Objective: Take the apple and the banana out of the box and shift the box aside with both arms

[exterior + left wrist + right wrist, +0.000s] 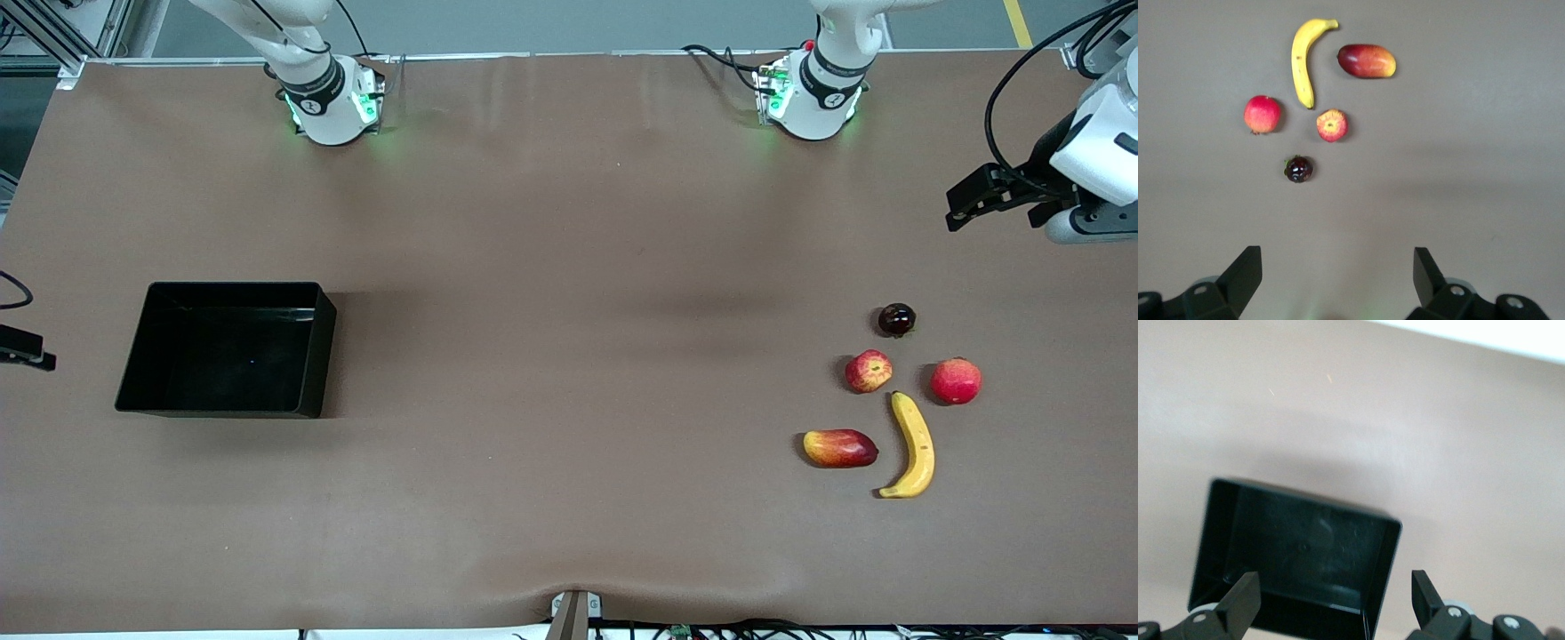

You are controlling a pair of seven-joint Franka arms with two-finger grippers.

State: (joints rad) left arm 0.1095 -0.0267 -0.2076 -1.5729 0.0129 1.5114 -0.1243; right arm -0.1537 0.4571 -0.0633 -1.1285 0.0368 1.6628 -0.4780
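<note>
Looks basically done: box [227,349] sits empty at the right arm's end of the tabletop [569,267], apple [869,371] and banana [915,444] well away from the box. Left tool [1337,280] and right tool [1335,603] both gape wide, holding nothing

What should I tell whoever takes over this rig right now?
Left gripper: open, empty, over bare table at the left arm's end.
Right gripper: open, empty, over the box edge.
Box: empty, at the right arm's end of the table.
Apple and banana: on the table at the left arm's end, beside a mango-like fruit, a pink-red fruit and a dark fruit.
Done: both fruits are out, and the box sits well apart from them.
Left: apparently nothing, unless the box needs to go elsewhere.
</note>
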